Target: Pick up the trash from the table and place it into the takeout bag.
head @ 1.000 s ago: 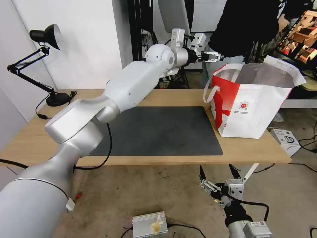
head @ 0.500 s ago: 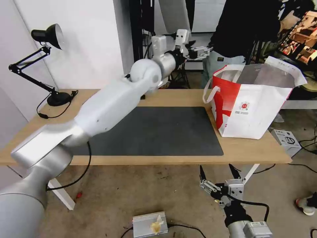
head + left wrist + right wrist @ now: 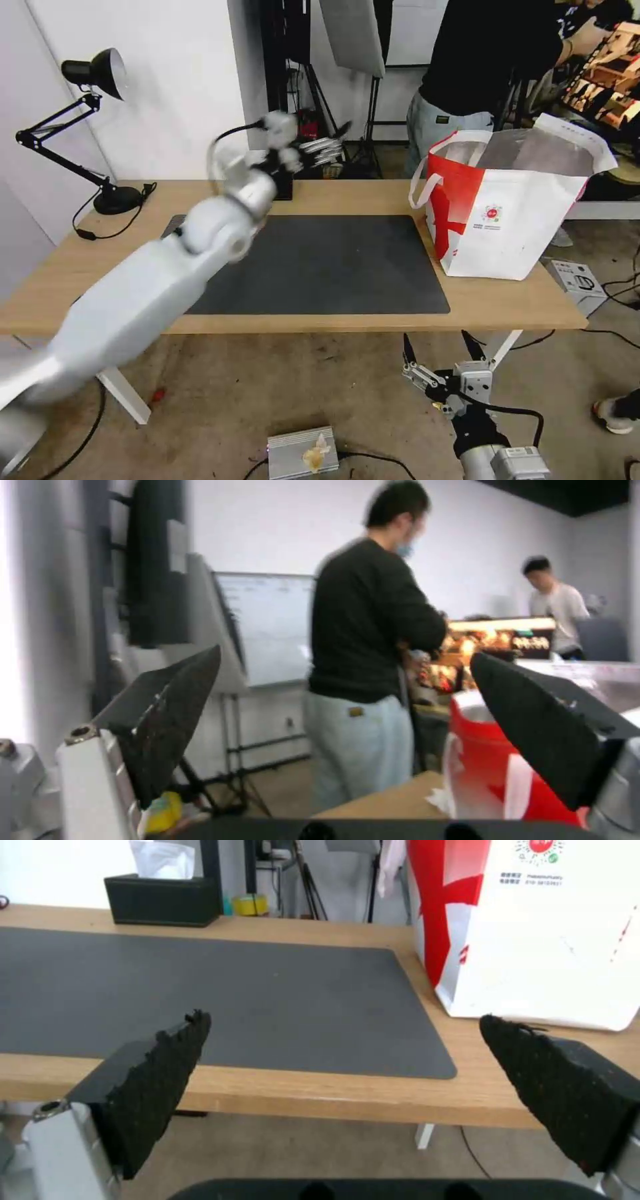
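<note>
The takeout bag (image 3: pixel 517 220), white with a red side panel, stands open on the right end of the table (image 3: pixel 513 303), beside the dark grey mat (image 3: pixel 333 267). The trash is out of view. My left arm reaches across the mat, and its gripper (image 3: pixel 321 145) hovers blurred above the table's back edge, left of the bag. In the left wrist view the left gripper (image 3: pixel 345 653) is open and holds nothing, with the bag (image 3: pixel 487 775) beyond it. My right gripper (image 3: pixel 437 341) is held open in front of the table's front edge, facing the mat (image 3: pixel 220 985) and the bag (image 3: pixel 533 940).
A black tissue box (image 3: pixel 163 900) sits at the back of the table. At the back left stands a black desk lamp (image 3: pixel 93 70). A person (image 3: pixel 490 60) stands behind the table near the bag. A grey metal box (image 3: pixel 303 453) and a white box (image 3: pixel 577 280) lie on the floor.
My left arm has swung left, away from the bag's near rim toward the back middle of the table. The right arm has not moved.
</note>
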You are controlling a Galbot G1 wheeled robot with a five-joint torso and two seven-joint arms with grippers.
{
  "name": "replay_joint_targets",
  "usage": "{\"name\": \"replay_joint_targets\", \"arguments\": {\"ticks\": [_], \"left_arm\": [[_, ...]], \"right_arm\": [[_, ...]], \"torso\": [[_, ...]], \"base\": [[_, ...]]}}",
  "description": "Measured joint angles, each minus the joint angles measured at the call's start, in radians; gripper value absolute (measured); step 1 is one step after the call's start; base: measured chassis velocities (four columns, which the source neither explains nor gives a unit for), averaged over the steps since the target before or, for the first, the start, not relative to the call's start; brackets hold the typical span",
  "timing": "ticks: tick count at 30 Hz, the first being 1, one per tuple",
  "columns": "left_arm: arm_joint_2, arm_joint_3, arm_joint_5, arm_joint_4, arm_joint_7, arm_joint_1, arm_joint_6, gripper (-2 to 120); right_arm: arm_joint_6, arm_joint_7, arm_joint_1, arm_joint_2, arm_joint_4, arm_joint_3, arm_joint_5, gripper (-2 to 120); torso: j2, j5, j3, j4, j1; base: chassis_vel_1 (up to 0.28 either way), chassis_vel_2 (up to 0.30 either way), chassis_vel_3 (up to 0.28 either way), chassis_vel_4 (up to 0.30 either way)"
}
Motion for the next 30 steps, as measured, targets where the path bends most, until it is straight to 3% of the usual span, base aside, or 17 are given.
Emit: {"name": "replay_joint_targets", "arguments": {"ticks": [1,5,7,10,12,15,16,25,30], "left_arm": [[0.0,0.0,0.0,0.0,0.0,0.0,0.0,100],[-0.003,-0.217,0.095,-0.146,0.005,0.335,-0.02,100],[-0.012,-0.265,0.123,-0.174,0.011,0.4,-0.025,100],[-0.067,-0.435,0.232,-0.273,0.044,0.617,-0.054,100],[-0.083,-0.468,0.262,-0.292,0.055,0.663,-0.062,100],[-0.165,-0.561,0.367,-0.343,0.081,0.812,-0.107,100],[-0.165,-0.561,0.367,-0.343,0.081,0.812,-0.107,100],[-0.379,-0.682,0.498,-0.439,0.111,1.084,-0.207,100],[-0.449,-0.706,0.537,-0.441,0.125,1.144,-0.264,100]], "right_arm": [[0.0,0.0,0.0,0.0,0.0,0.0,0.0,100],[0.0,0.0,0.0,0.0,0.0,0.0,0.0,100],[0.0,0.0,0.0,0.0,0.0,0.0,0.0,100],[0.0,0.0,0.0,0.0,0.0,0.0,0.0,100],[0.0,0.0,0.0,0.0,0.0,0.0,0.0,100],[0.0,0.0,0.0,0.0,0.0,0.0,0.0,100],[0.0,0.0,0.0,0.0,0.0,0.0,0.0,100],[0.0,0.0,0.0,0.0,0.0,0.0,0.0,100],[0.0,0.0,0.0,0.0,0.0,0.0,0.0,100]], "torso": [[0.0,0.0,0.0,0.0,0.0],[0.0,0.0002,0.0,-0.0004,0.0],[0.0,0.0,0.0,-0.0003,0.0],[0.0,0.0006,0.0,-0.0004,0.0],[0.0,0.0007,0.0,-0.0003,0.0],[0.0,0.0005,0.0,-0.0003,0.0],[0.0,0.0005,0.0,-0.0003,0.0],[0.0,0.0006,0.0,-0.0003,0.0],[0.0,0.0005,0.0,-0.0004,0.0]], "base": [[0.0,0.0,0.0,0.0],[0.0,0.0,0.0,0.0],[0.0,0.0,0.0,0.0],[0.0,0.0,0.0,0.0],[0.0,0.0,0.0,0.0],[0.0,0.0,0.0,0.0],[0.0,0.0,0.0,0.0],[0.0,0.0,0.0,0.0],[0.0,0.0,0.0,0.0]]}}
